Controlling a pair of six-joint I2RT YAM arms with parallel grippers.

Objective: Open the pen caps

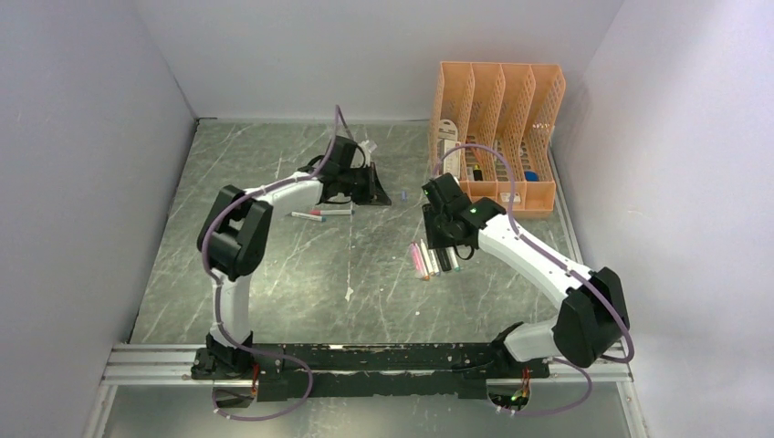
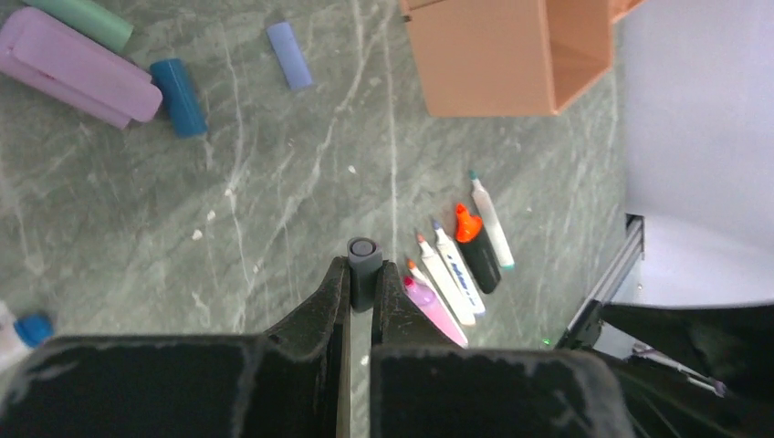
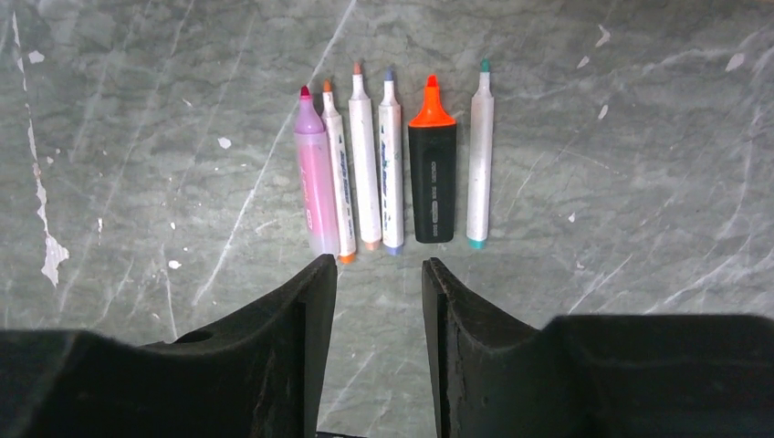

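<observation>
- Left pincer (image 2: 362,276) is clenched on a small grey cap (image 2: 363,253). The cap stands upright between the fingertips, above the table (image 2: 228,228).
- Just right of that cap in the left wrist view is the row of pens (image 2: 452,265), tips bare.
- Farther out at the top left are loose caps on the table: a blue cap (image 2: 178,97) touching a large pink-lilac cap (image 2: 78,66), a green cap (image 2: 91,20) behind them, and a pale lilac-blue cap (image 2: 289,55) lying apart.
- The peach organiser (image 2: 493,64) stands beyond.
- Right pincer (image 3: 379,269) is released, fingers apart with nothing between them, hanging just short of the pens' back ends.
- There are six in that row, side by side and all uncapped: pink pen (image 3: 315,182), three white ones, the stubby black pen (image 3: 432,182) with its orange tip, and a white one with a green tip.
- From overhead, two more pens (image 1: 321,213) lie by the left arm, well apart from the row.
</observation>
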